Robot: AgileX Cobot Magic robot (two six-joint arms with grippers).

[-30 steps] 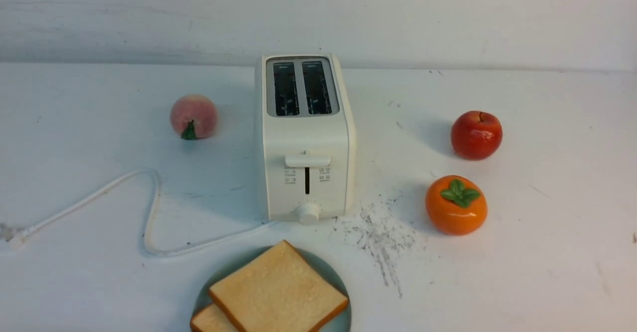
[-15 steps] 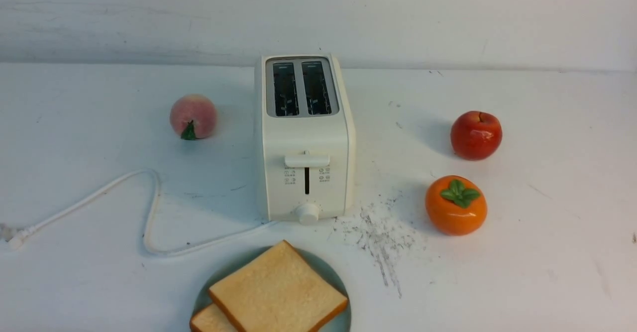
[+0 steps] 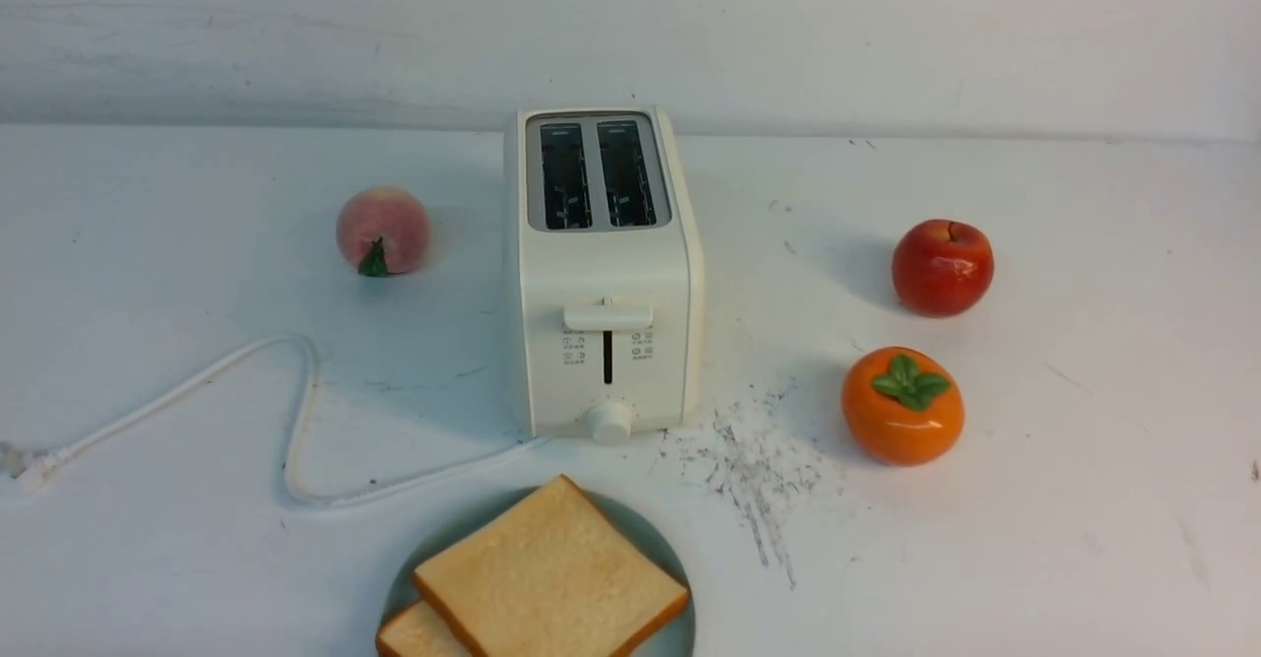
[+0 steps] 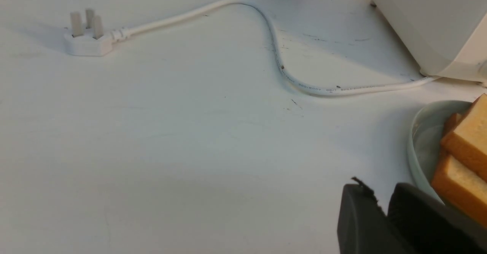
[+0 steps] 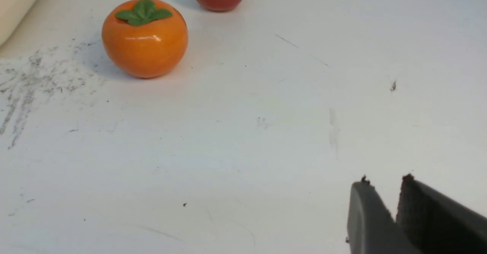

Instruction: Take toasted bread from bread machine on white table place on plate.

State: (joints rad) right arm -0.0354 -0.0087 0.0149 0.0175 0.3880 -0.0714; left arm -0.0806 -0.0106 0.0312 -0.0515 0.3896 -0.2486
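The cream-white bread machine [image 3: 603, 273] stands mid-table with both top slots empty and its lever up. In front of it, at the near edge of the white table [image 3: 1084, 539], the pale blue-green plate [image 3: 658, 539] carries two slices of toasted bread: one [image 3: 550, 573] lies on top and the other [image 3: 419, 634] peeks out beneath. Neither gripper shows in the front view. My left gripper [image 4: 376, 185] hovers beside the plate [image 4: 420, 143] and toast [image 4: 466, 139], slightly open and holding nothing. My right gripper [image 5: 386, 179] is over bare table, slightly open and holding nothing.
The white power cord [image 3: 296, 421] loops left of the toaster to its plug [image 4: 85, 37]. A peach [image 3: 382, 230] sits at the left. A red apple [image 3: 943, 268] and an orange persimmon [image 3: 902, 406] sit at the right. Grey scratch marks [image 3: 759, 470] lie by the toaster.
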